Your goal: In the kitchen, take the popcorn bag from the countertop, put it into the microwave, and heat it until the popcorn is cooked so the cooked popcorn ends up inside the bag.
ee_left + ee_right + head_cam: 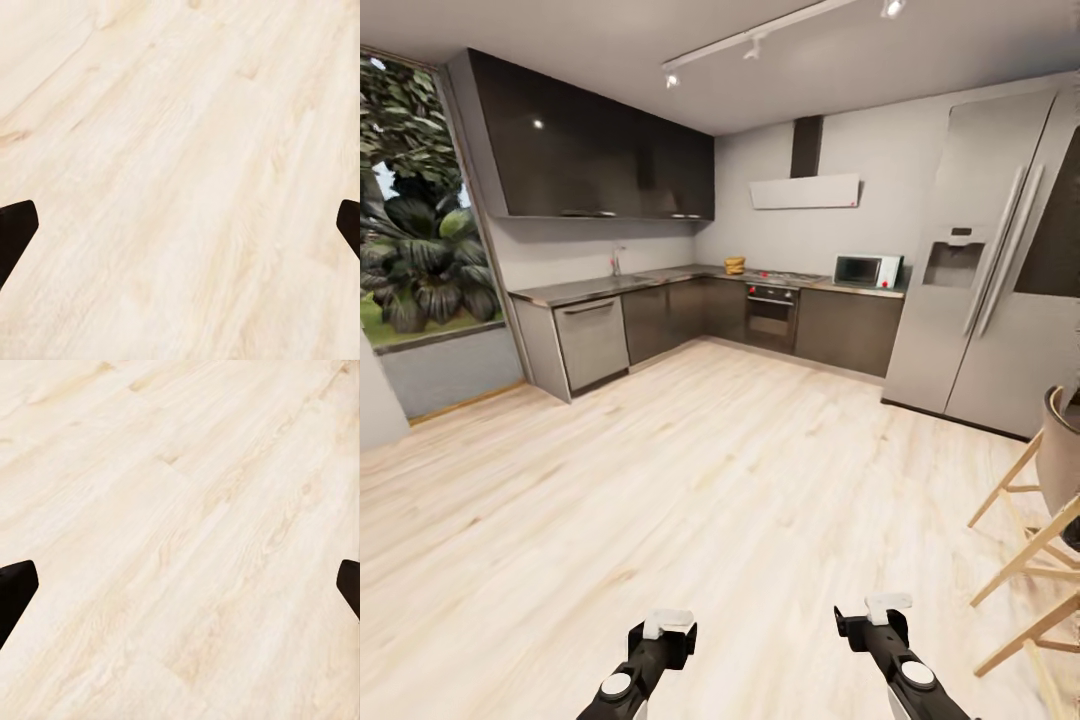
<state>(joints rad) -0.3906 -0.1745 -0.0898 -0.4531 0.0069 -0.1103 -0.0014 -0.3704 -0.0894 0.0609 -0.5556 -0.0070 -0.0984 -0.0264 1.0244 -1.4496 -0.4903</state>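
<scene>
**Robot stands well back from the kitchen run, both arms low over bare floor**

The kitchen (760, 200) opens out ahead: grey walls, dark cabinet fronts, and a broad sweep of pale wood floor (690, 470) between me and the units. A tall steel fridge (990, 260) fills the right side, and a big window (415, 200) with green foliage behind it takes the left. The countertop (610, 286) runs in an L along the far walls, over a dishwasher (592, 340) on the left leg and a dark oven (771, 318) under the hob. Pale wooden stool legs (1030, 560) poke in at the right edge.

On the far stretch of countertop, just beside the fridge, sits the microwave (867, 270), door closed. Left of the hob, near the corner, stands the small mustard-tan popcorn bag (735, 265), well apart from the microwave.

Down at the bottom of the head view, the left gripper (665, 630) and right gripper (880, 615) hang over the floor, holding nothing. Each wrist view shows dark fingertips (15, 232) (15, 592) at opposite edges with only floorboards between them, so both sets of jaws are spread wide.
</scene>
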